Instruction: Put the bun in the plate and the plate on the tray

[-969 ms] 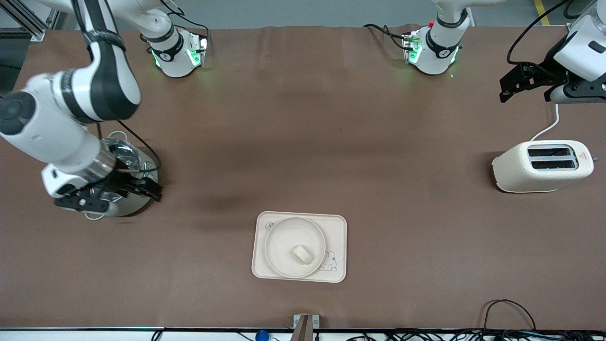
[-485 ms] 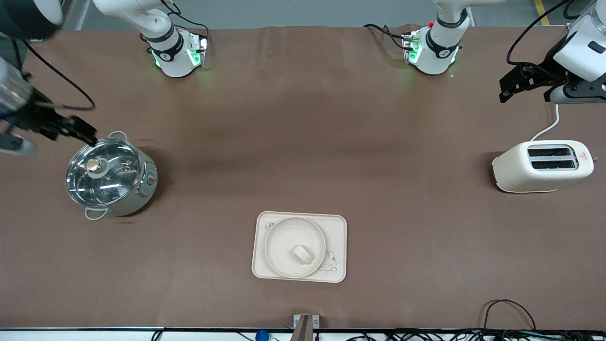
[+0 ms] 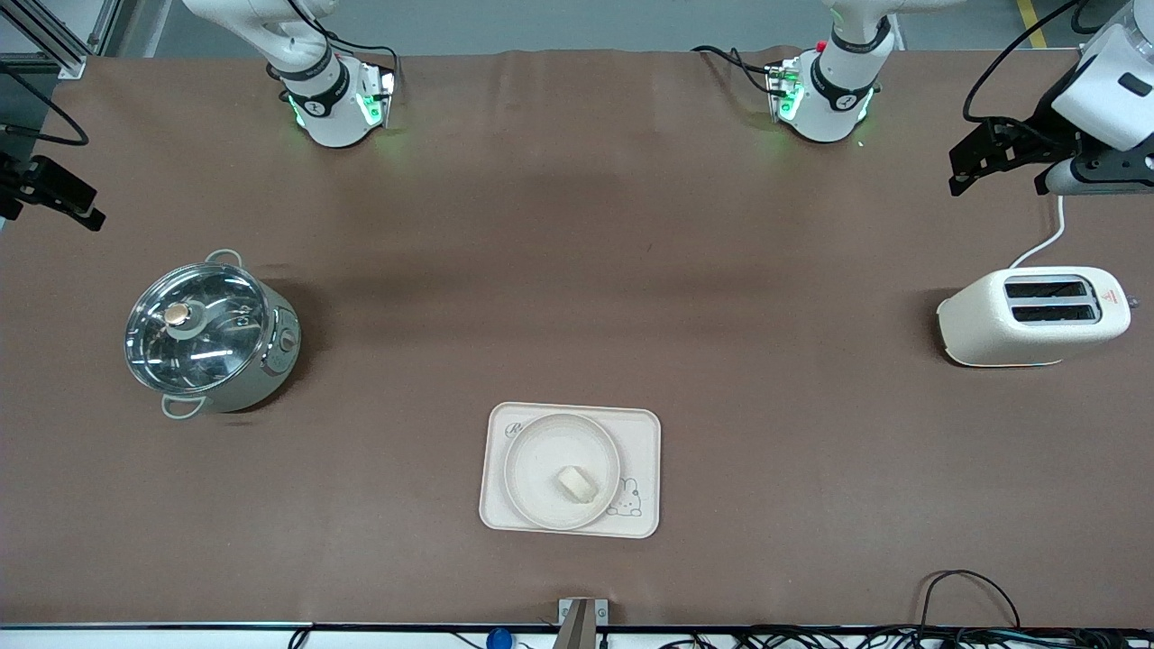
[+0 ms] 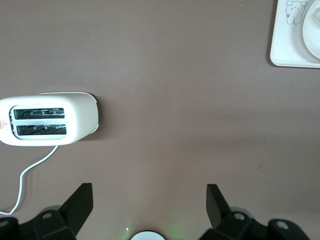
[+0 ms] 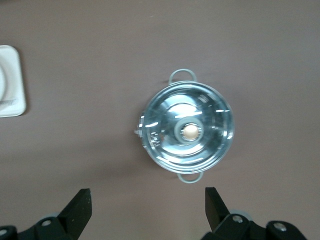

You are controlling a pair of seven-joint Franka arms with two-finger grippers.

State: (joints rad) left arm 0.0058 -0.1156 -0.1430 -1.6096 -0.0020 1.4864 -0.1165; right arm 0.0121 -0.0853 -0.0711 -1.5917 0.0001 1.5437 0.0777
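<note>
The bun [image 3: 577,484] lies in the round plate [image 3: 534,451], and the plate sits on the cream tray [image 3: 642,431] with the bunny drawing, near the front camera at mid-table. My right gripper [image 3: 50,205] is open and empty, up in the air at the right arm's end of the table; in the right wrist view its jaws [image 5: 147,207] stand wide apart. My left gripper [image 3: 996,180] is open and empty, over the table's left arm end above the toaster's cord; it also shows in the left wrist view [image 4: 149,205]. A tray corner shows in both the left wrist view [image 4: 290,47] and the right wrist view [image 5: 12,82].
A steel pot with a glass lid [image 3: 209,335] stands toward the right arm's end; it also shows in the right wrist view [image 5: 187,131]. A cream toaster [image 3: 1032,315] with a white cord stands toward the left arm's end and shows in the left wrist view [image 4: 47,122].
My right arm has swung away from over the pot to the table's edge at its own end, uncovering the pot. The left arm, bun, plate and tray have not moved.
</note>
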